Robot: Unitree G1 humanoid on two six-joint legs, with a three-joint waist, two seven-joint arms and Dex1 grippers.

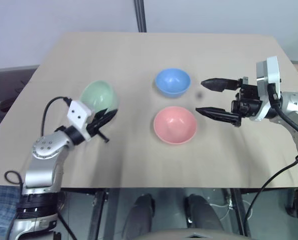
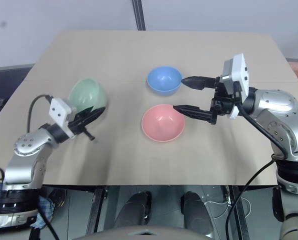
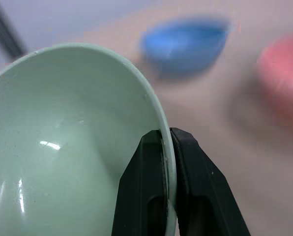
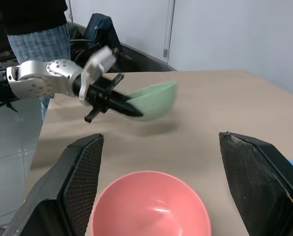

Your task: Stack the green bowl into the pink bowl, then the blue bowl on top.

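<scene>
Pale walls and a grey floor frame the tan table (image 1: 139, 165) where three bowls wait, none yet stacked. At the robot's left, the left gripper (image 1: 103, 120) pinches the rim of the green bowl (image 1: 98, 95), its two black fingers closed on either side of the wall, the bowl tipped and seemingly raised off the tabletop. The pink bowl (image 1: 175, 125) sits upright and empty near the table's middle, the blue bowl (image 1: 172, 81) just behind it, apart. The right gripper (image 1: 213, 98) hovers beside both with jaws spread wide, holding nothing; it hangs close to the pink bowl's far side and could crowd the drop. A person (image 4: 33, 29) in checked trousers stands beyond the table's left edge
</scene>
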